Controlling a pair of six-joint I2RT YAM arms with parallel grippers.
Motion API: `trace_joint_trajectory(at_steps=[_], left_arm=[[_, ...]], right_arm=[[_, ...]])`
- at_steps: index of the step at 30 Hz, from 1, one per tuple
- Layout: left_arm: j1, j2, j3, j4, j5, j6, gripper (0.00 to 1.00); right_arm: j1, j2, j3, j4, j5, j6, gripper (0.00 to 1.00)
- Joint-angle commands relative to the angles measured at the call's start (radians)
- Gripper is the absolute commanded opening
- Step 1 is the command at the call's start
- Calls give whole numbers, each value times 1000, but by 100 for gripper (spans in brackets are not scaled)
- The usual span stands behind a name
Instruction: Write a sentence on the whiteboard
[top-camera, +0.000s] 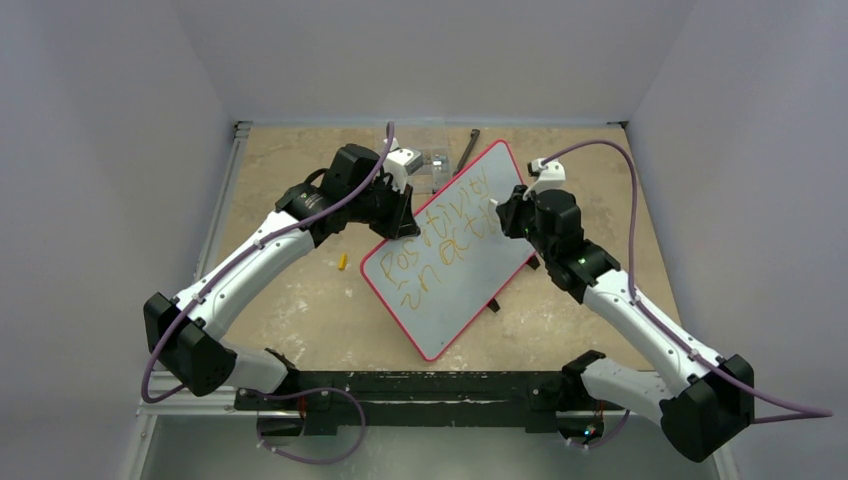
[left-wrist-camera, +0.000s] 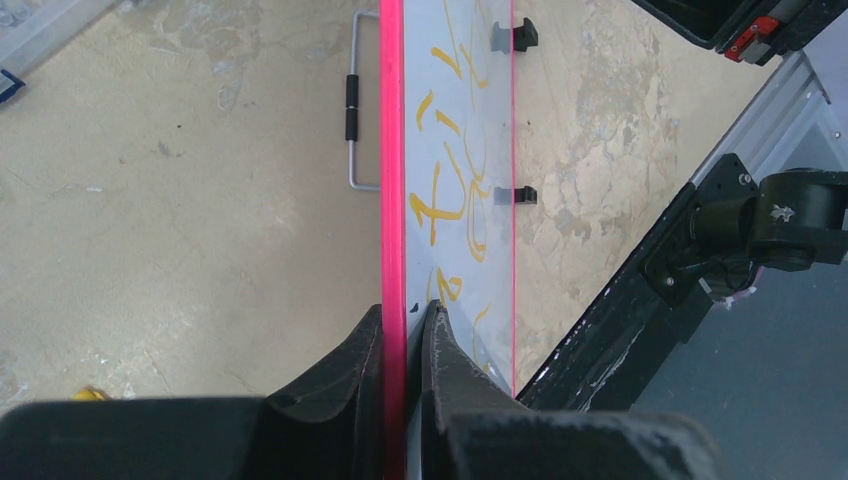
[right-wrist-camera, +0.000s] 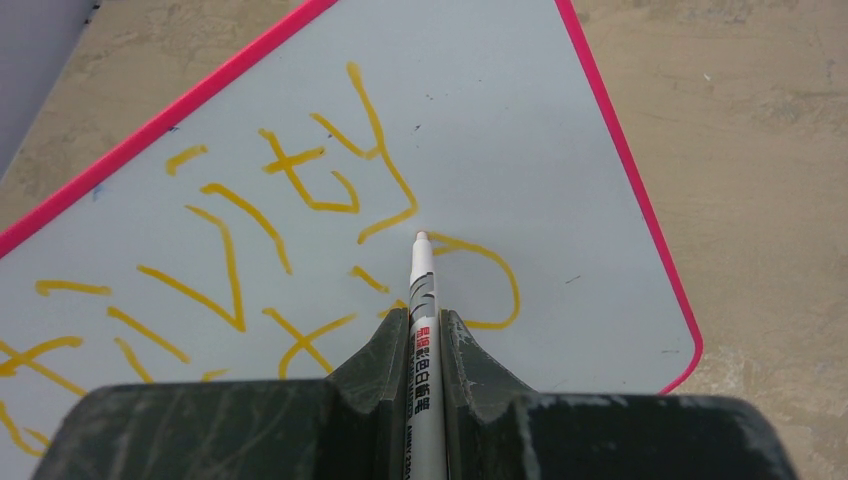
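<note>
The whiteboard (top-camera: 455, 295), white with a pink frame, lies diagonally across the middle of the table. Orange-yellow lettering, the sentence (top-camera: 442, 245), runs in two lines across it. My left gripper (top-camera: 405, 218) is shut on the board's upper-left long edge. In the left wrist view its fingers (left-wrist-camera: 405, 322) pinch the pink frame (left-wrist-camera: 392, 180) edge-on. My right gripper (right-wrist-camera: 423, 315) is shut on a white marker (right-wrist-camera: 424, 300). The marker's tip (right-wrist-camera: 421, 237) rests at a rounded yellow stroke (right-wrist-camera: 500, 270) near the whiteboard's (right-wrist-camera: 500, 130) far corner. The right gripper (top-camera: 508, 215) hovers over the board's upper right.
A small yellow cap (top-camera: 341, 262) lies on the tan table left of the board. A clear plastic box (top-camera: 437, 165) and a dark strip (top-camera: 472, 140) sit at the back. The board's two black feet (top-camera: 493, 305) point toward the right arm. A metal handle (left-wrist-camera: 352, 110) shows behind the board.
</note>
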Motion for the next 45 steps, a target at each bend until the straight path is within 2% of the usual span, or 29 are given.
trace_joint_trajectory(at_steps=[1, 8, 14, 22, 32, 45], left_arm=[[-8, -10, -18, -79, -106, 125, 0], [-8, -15, -20, -77, -106, 124, 0], [-9, -17, -20, -77, -106, 123, 0], [-8, -19, -21, -77, -105, 122, 0], [-8, -20, -20, -77, -105, 125, 0], [-8, -15, -19, -79, -102, 125, 0]], right_arm=[[6, -26, 45, 17, -68, 10, 0], [6, -122, 47, -56, -24, 23, 0], [5, -175, 54, -119, 79, 31, 0], [5, -105, 39, -94, 162, 14, 0], [-12, -17, 77, -40, 143, -22, 0], [-28, 22, 108, -9, 118, -39, 0]])
